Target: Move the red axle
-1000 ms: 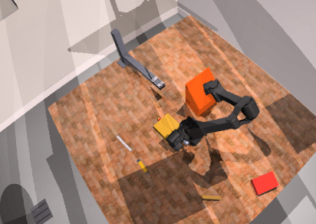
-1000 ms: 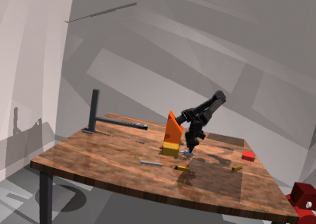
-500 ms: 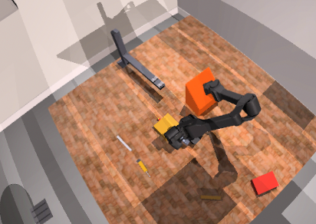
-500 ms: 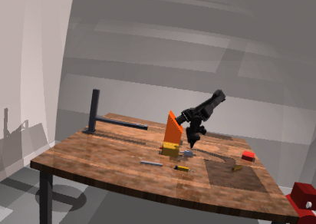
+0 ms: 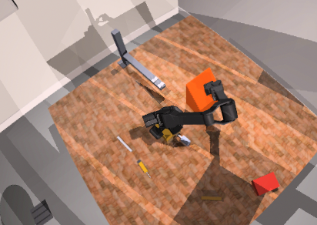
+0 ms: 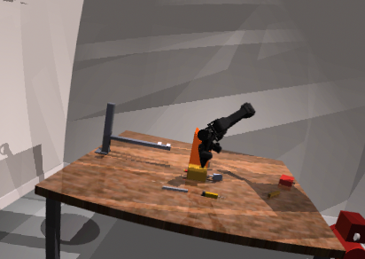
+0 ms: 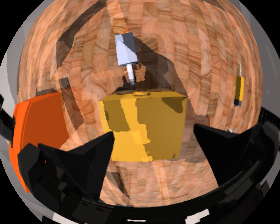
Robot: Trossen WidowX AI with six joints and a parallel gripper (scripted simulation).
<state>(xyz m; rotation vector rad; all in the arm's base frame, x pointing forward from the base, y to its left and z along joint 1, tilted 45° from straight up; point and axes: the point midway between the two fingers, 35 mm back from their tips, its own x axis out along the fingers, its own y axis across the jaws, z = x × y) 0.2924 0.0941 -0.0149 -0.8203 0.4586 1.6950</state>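
Observation:
The beam, a yellow block (image 5: 166, 135) (image 6: 197, 175) (image 7: 163, 120), sits on the table. A small red end (image 6: 186, 170), seemingly the axle's, shows at its left in the exterior view; the rest of the axle is hidden. A silver-blue piece on a thin pin (image 5: 185, 140) (image 6: 217, 177) (image 7: 126, 48) is at the block's other side. My gripper (image 5: 152, 125) (image 6: 203, 165) (image 7: 155, 132) is open and empty above the block, which shows between its fingers in the wrist view; contact cannot be told. The grey bracket (image 5: 140, 68) (image 6: 137, 142) bears the pale V-blocks (image 5: 158, 82) at its arm's end, with nothing on them.
An orange panel (image 5: 197, 91) (image 6: 194, 150) (image 7: 38, 122) stands close by the arm. A pale rod (image 5: 124, 144) (image 6: 174, 189) and a yellow-handled tool (image 5: 142, 166) (image 6: 210, 194) (image 7: 239, 90) lie nearby. A red block (image 5: 265, 184) (image 6: 286, 180) and a yellowish bar (image 5: 211, 198) (image 6: 274, 194) lie farther off.

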